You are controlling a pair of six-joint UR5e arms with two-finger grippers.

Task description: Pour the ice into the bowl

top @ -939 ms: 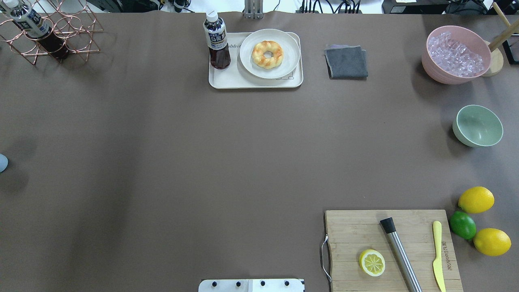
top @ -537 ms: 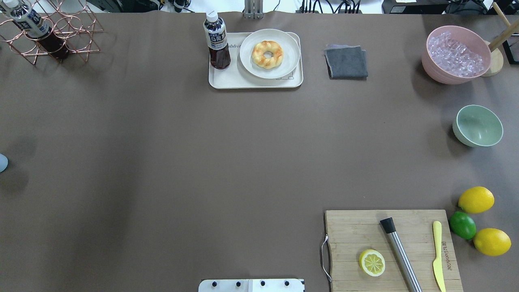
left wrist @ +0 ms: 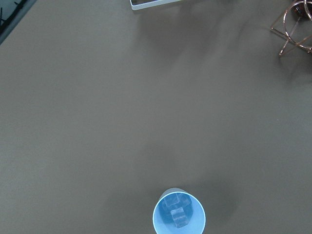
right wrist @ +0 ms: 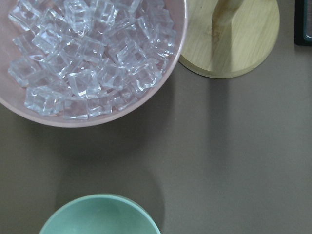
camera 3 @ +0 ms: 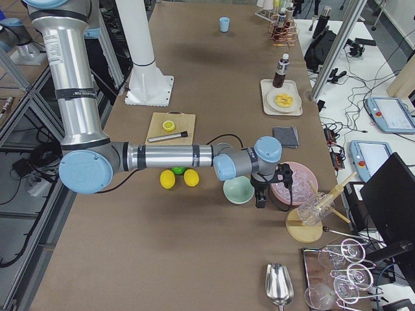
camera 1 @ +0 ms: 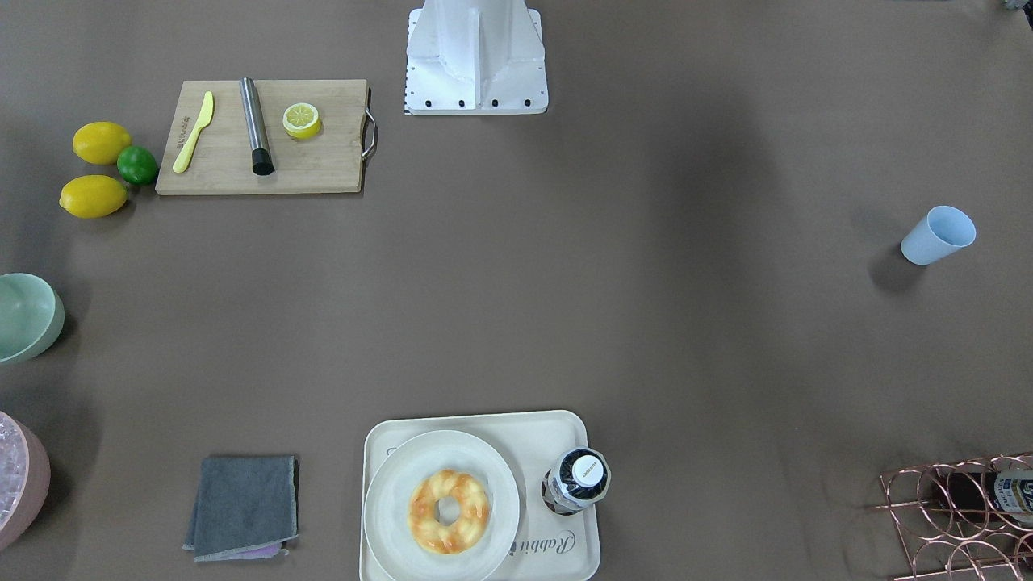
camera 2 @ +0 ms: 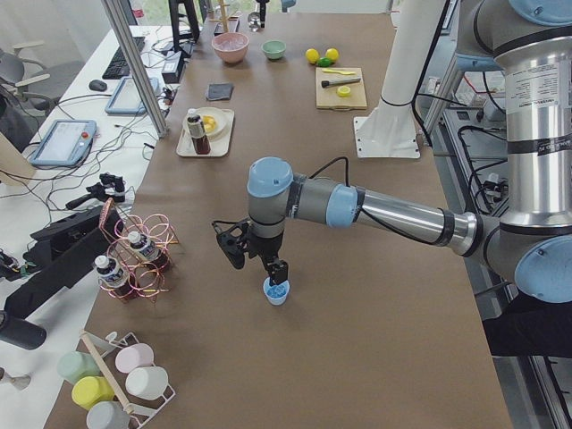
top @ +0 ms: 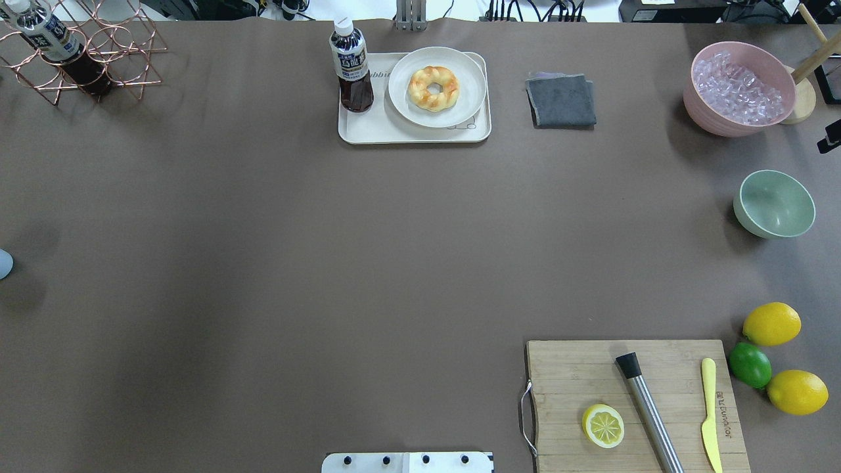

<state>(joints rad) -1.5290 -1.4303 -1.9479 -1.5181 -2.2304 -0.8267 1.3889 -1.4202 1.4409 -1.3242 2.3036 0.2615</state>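
Below the left end effector [camera 2: 259, 266], the blue cup [camera 2: 277, 294] holds ice [left wrist: 179, 217].

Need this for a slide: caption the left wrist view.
Light blue cup holding a few clear ice cubes, upright on the brown table.

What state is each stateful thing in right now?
Light blue plastic cup: upright, a few clear ice cubes inside.
Pale mint-green round bowl: upright, empty.
Large pink round bowl: filled with cubes.
Dark drink bottle: upright, capped.
Left gripper: open.
Right gripper: open.
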